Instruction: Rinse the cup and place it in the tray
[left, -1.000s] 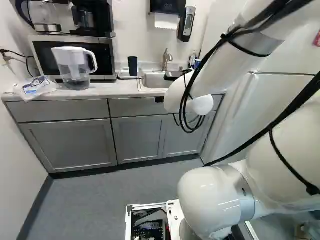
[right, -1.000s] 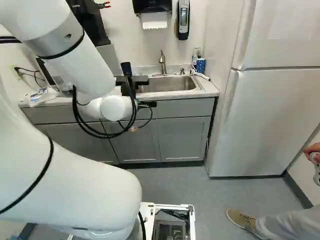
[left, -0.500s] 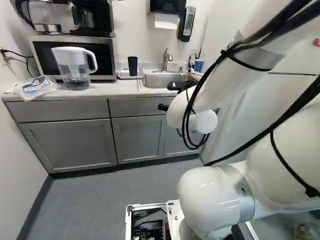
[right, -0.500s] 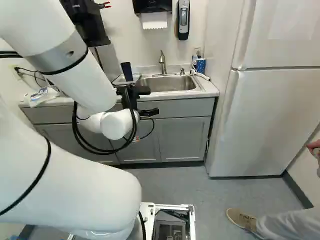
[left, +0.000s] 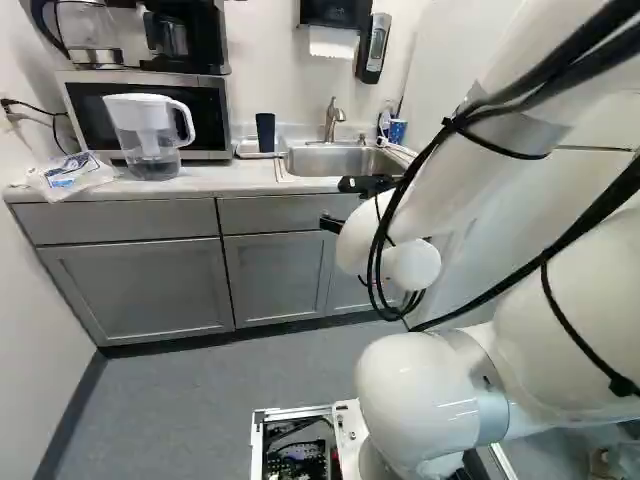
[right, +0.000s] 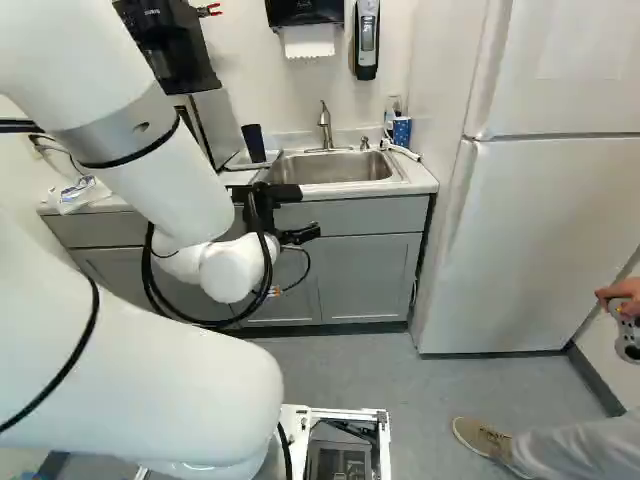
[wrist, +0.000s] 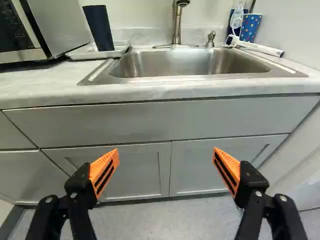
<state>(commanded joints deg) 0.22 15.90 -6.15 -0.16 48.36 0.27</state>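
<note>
My gripper (right: 300, 235) hangs in front of the cabinet doors below the sink. In the wrist view my gripper (wrist: 166, 167) is open, its orange-padded fingers wide apart with nothing between them. Ahead of it on the counter, a dark blue cup (wrist: 100, 29) stands in a shallow white tray (wrist: 80, 54), beside the microwave. The same cup (left: 265, 132) shows clear of the arm in the left base view. The metal sink (wrist: 175, 62) lies next to the tray, with its faucet (wrist: 177, 22) at the back; no water is seen running.
A water pitcher (left: 150, 135) and a plastic bag (left: 72, 175) stand on the counter near the microwave (wrist: 60, 25). Beyond the sink's other side are a dotted blue cup (wrist: 251, 27) and a white brush (wrist: 257, 48). A white fridge (right: 540, 220) flanks the counter.
The arm has drawn back from the tray and come lower, toward the fridge side, uncovering more of the sink. The gripper stays open; cup and tray keep their places. The base has not moved.
</note>
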